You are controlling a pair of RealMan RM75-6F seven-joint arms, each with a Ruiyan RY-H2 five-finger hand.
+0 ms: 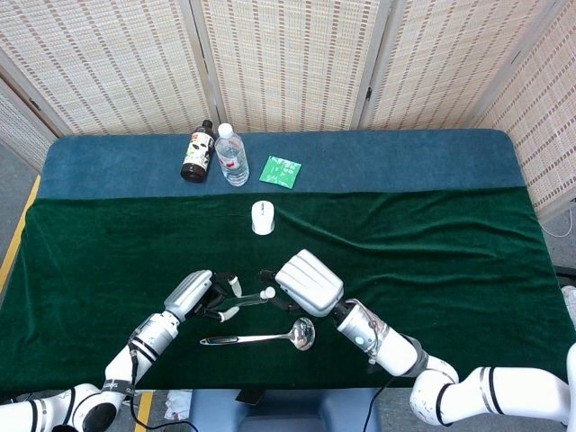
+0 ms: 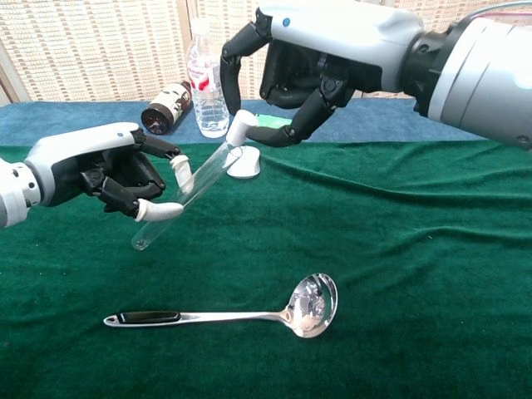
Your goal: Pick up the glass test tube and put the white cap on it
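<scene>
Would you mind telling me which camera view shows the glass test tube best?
The chest view: the glass test tube shows along its tilted length, pinched by the left hand, the white cap at its mouth. The head view shows only a faint sliver between the hands.

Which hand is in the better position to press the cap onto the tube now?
The right hand, probably. It pinches the white cap right at the open end of the glass test tube, while the left hand only holds the tube tilted.
</scene>
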